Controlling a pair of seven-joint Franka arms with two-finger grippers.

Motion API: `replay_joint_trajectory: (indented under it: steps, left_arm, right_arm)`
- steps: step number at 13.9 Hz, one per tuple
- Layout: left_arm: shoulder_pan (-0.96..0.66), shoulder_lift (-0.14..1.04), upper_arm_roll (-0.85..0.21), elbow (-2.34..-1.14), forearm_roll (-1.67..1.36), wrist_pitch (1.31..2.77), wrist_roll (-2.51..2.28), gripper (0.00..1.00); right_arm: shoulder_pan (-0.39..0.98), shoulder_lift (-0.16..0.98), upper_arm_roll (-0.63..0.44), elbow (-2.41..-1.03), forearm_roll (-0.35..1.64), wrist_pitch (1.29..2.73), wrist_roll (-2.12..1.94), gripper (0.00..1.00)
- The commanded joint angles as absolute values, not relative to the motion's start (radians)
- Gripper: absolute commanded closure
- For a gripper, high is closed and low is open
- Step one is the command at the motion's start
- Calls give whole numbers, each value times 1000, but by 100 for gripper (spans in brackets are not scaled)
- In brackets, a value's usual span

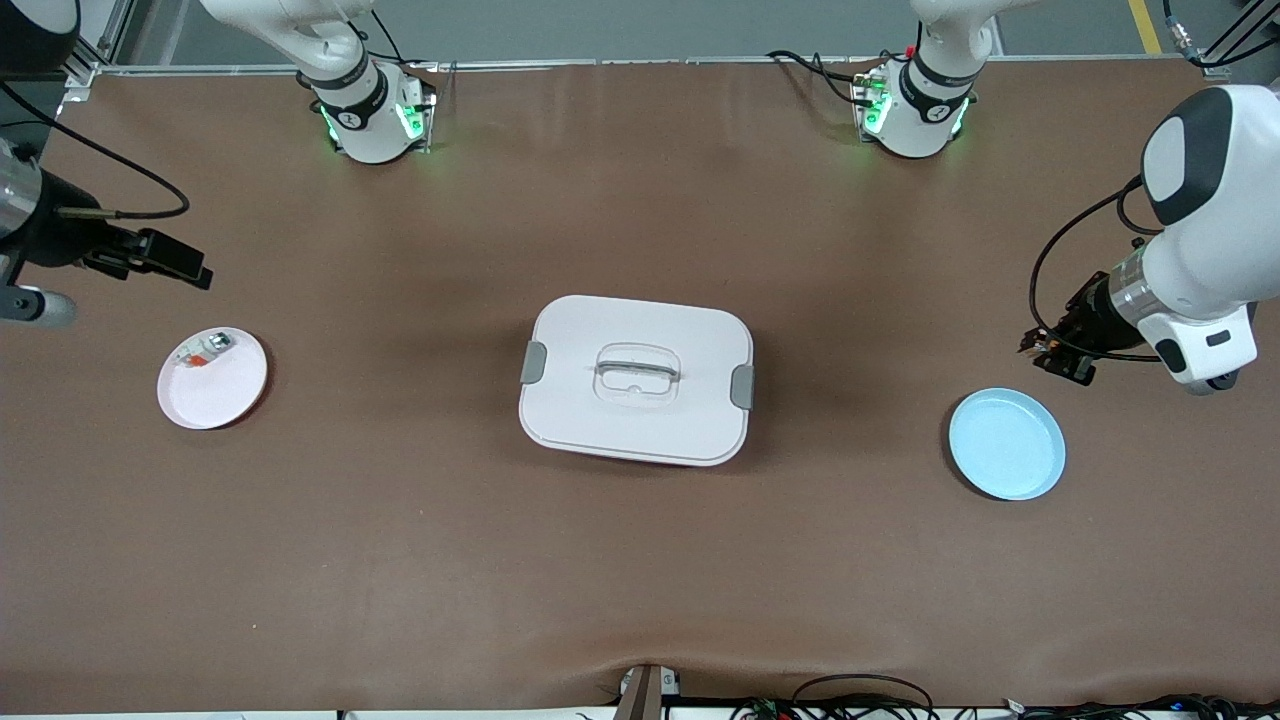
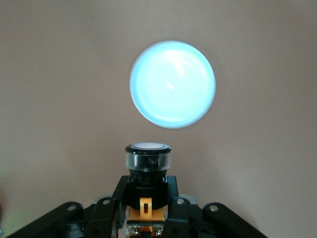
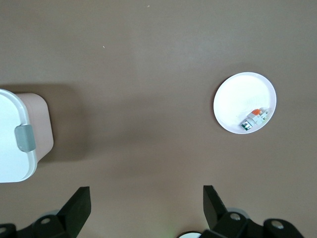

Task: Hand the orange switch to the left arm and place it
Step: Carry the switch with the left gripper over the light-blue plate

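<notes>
Box [image 1: 636,380] mid-table between pink plate [image 1: 213,378] and blue plate [image 1: 1006,443]; bare table [image 1: 640,560] around it.

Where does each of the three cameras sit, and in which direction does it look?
Front view: high across the table, facing both arm bases; shows the box, both plates, both arms.
Left wrist view: on the left arm's wrist, looking down at the blue plate; the left gripper is shut on the orange switch.
Right wrist view: on the right arm's wrist, looking down at the white plate and a box corner; the right gripper is open.
Shared: the box, in the front and right wrist views.
</notes>
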State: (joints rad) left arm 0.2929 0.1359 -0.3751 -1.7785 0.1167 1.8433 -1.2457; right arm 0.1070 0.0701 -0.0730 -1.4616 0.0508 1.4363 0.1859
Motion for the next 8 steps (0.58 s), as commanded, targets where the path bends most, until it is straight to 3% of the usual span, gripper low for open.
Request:
replay_joint_trajectory:
  steps: [1,8]
  left_arm:
    - [333,117,-382,-1842,167,1896,-1281,100]
    - [379,103,-380,-2072,184,2256,-1324,100]
  right_arm:
    - [92,12,-58,-1508,29,1448,173,0]
    - [75,-38,-57,-1561,40,1521,178,0]
